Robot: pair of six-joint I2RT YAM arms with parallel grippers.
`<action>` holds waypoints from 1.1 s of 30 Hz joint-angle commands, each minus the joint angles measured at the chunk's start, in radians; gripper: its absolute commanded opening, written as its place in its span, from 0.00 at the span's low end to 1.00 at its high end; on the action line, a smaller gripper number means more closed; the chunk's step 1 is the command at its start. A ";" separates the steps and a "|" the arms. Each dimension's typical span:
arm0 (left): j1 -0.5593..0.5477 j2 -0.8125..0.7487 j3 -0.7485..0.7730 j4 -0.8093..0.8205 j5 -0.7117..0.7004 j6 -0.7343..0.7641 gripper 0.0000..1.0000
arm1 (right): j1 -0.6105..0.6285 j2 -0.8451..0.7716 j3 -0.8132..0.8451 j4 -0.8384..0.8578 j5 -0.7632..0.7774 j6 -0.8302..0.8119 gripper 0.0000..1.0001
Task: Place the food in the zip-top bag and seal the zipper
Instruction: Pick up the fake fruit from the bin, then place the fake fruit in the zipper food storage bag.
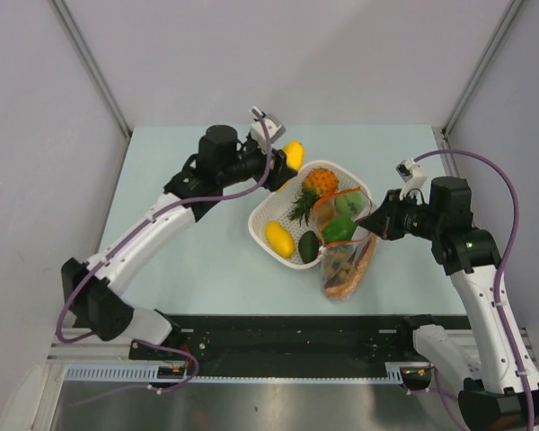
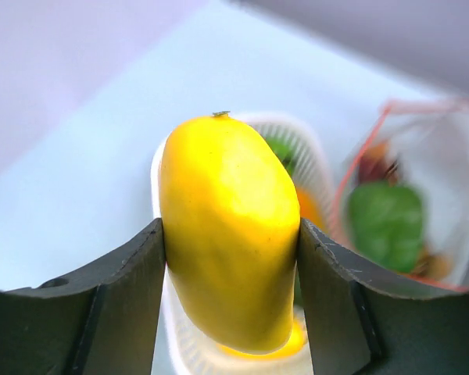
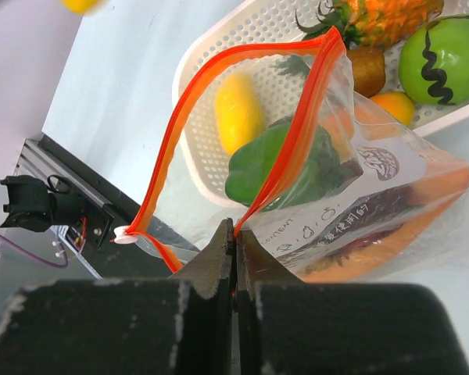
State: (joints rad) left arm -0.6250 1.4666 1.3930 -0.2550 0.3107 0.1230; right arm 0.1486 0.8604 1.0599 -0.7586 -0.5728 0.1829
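My left gripper (image 1: 287, 163) is shut on a yellow fruit (image 1: 294, 154) (image 2: 227, 226), held in the air over the far rim of the white basket (image 1: 259, 222); both fingers (image 2: 125, 301) press its sides. The zip-top bag (image 1: 346, 256) lies against the basket's right side, mouth open. My right gripper (image 1: 371, 219) (image 3: 234, 234) is shut on the bag's mouth edge at the red-orange zipper (image 3: 191, 109). Inside the bag are a green piece (image 3: 273, 160), a long orange slice (image 1: 352, 269) and something brown. The zipper's white slider (image 3: 123, 233) sits at the strip's near end.
In the basket lie another yellow piece (image 1: 279, 239), a dark green fruit (image 1: 308, 246), a spiky orange pineapple (image 1: 321, 182) and a green apple (image 3: 442, 58). A black rail (image 1: 296, 337) runs along the table's near edge. Grey walls stand on both sides.
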 commanded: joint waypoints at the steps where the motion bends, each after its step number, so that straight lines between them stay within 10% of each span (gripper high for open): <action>1: -0.005 -0.086 -0.015 0.223 0.084 -0.281 0.34 | -0.003 0.000 0.005 0.045 -0.041 0.006 0.00; 10: -0.157 -0.146 -0.376 0.932 -0.097 -0.476 0.31 | -0.004 0.014 0.006 0.071 -0.125 0.035 0.00; 24: -0.352 0.066 -0.422 1.201 -0.335 -0.453 0.48 | -0.034 0.046 0.005 0.125 -0.265 0.105 0.00; 33: -0.299 -0.072 -0.569 1.165 -0.225 -0.316 1.00 | -0.049 0.043 0.005 0.128 -0.325 0.116 0.00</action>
State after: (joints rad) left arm -0.9695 1.5173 0.8829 0.8768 0.0250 -0.2623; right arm 0.1062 0.9127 1.0595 -0.6811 -0.8333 0.2817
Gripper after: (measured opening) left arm 0.969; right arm 0.011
